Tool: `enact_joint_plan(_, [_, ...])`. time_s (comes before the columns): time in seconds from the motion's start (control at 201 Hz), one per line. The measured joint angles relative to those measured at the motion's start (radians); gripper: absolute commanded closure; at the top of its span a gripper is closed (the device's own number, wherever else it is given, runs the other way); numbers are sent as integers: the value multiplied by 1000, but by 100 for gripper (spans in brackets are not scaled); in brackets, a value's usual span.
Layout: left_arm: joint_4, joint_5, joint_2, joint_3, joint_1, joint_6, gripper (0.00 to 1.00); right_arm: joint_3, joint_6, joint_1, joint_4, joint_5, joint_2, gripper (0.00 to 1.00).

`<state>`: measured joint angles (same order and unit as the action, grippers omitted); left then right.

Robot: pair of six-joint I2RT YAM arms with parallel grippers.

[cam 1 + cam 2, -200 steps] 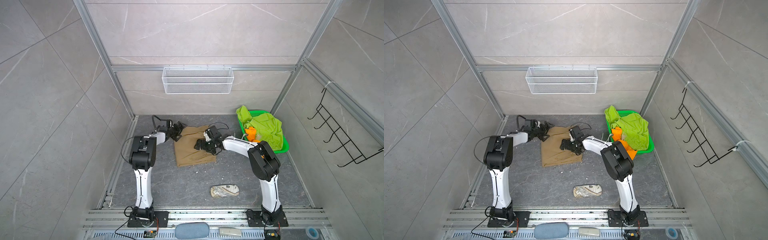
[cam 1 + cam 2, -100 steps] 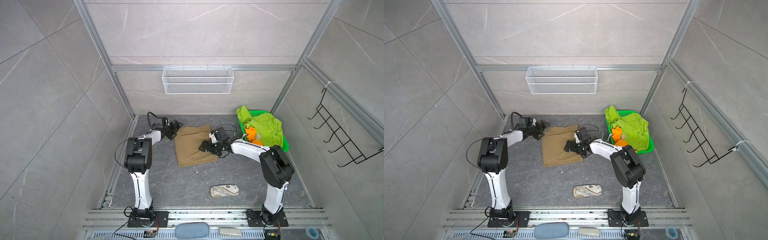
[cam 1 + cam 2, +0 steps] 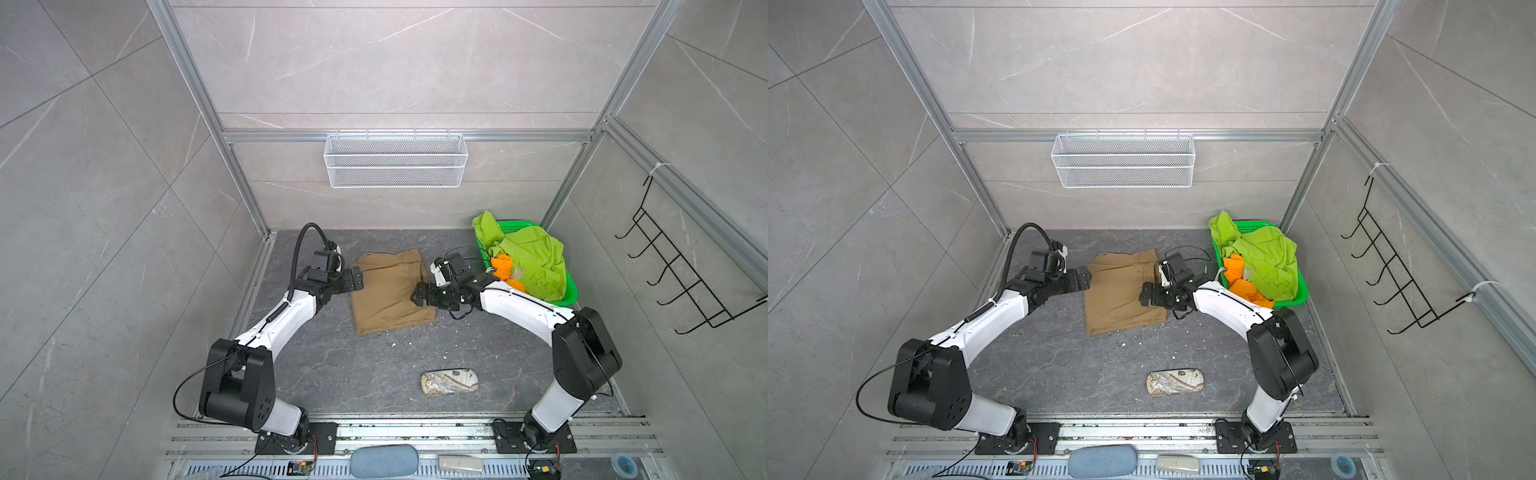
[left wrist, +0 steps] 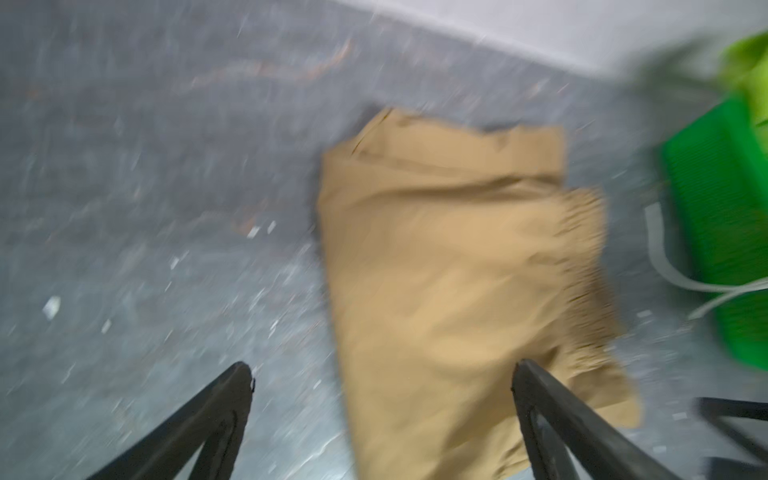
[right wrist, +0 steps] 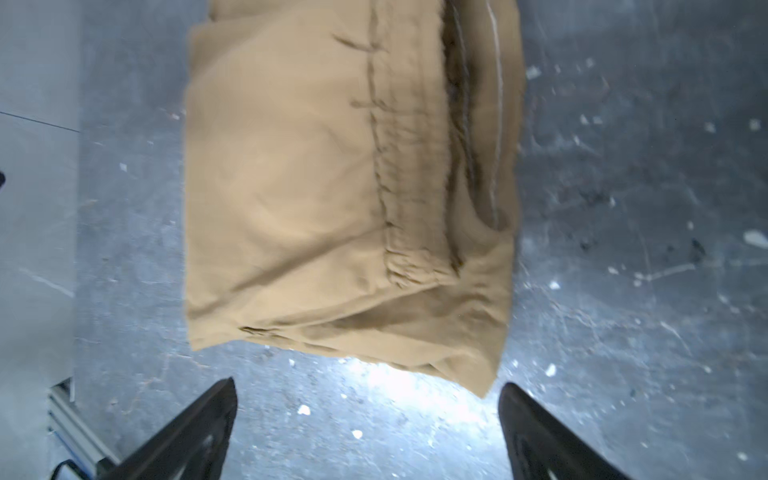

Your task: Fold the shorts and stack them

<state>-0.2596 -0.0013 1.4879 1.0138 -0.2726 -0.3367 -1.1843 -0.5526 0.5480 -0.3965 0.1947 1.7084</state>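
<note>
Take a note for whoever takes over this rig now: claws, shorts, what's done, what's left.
Left claw: open, empty, beside the tan shorts.
Right claw: open, empty, at their opposite edge.
Tan shorts: flat on the table, look folded.
Lime green shorts and orange shorts: bunched in the green basket.
Left to do: fold those two, stack all three.

orange shorts mostly buried, basket blurred
</note>
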Motion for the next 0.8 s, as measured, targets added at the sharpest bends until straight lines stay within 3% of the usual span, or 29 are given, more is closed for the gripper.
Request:
enact_joint_plan(0.329, [-73,174,238,65,11,-17,3,155,0,-43,-5,-33,-74,0])
enact_joint_plan(0.523, [-69,279,360,128,11,-59,15,192,0,-78,-8,-65,-139,1])
enact_joint_plan(0.618, [-67,303,399,163,11,-78,32,197,4,-89,-16,-79,-159,0])
enact_joint_plan(0.802, [-112,314,444,209,16,-79,84,221,7,-115,-26,-106,-205,1])
